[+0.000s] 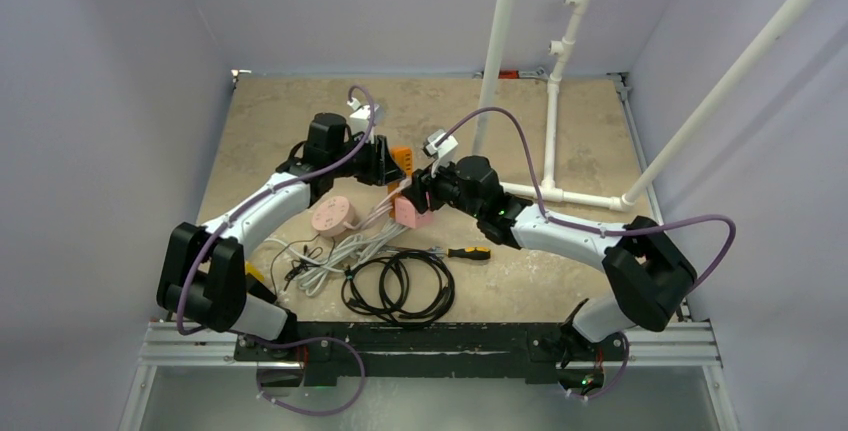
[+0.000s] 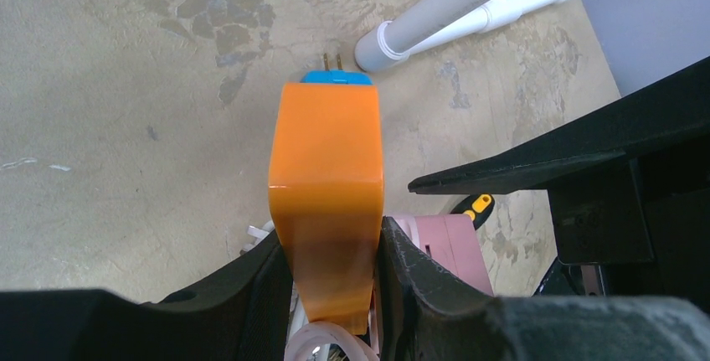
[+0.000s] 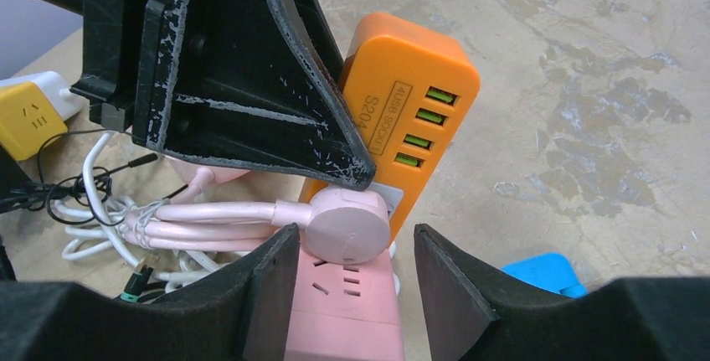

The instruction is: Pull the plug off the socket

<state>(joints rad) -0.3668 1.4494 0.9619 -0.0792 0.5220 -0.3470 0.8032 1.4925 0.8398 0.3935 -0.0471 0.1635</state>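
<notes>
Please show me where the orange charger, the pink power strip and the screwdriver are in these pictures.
orange charger (image 2: 326,168), left wrist view, on its broad orange face.
pink power strip (image 3: 339,315), right wrist view, on its socket face.
screwdriver (image 1: 468,252), top external view, on its handle.

Pale lavender walls (image 1: 100,101), mottled beige tabletop (image 1: 270,121), white pipe frame (image 1: 552,131), black front rail (image 1: 420,336)

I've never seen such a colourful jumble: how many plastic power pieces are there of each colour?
Orange: 1, charger
Pink: 3, socket block, round plug, round hub
Yellow: 1, cube
Blue: 1, pronged piece
Total: 6
</notes>
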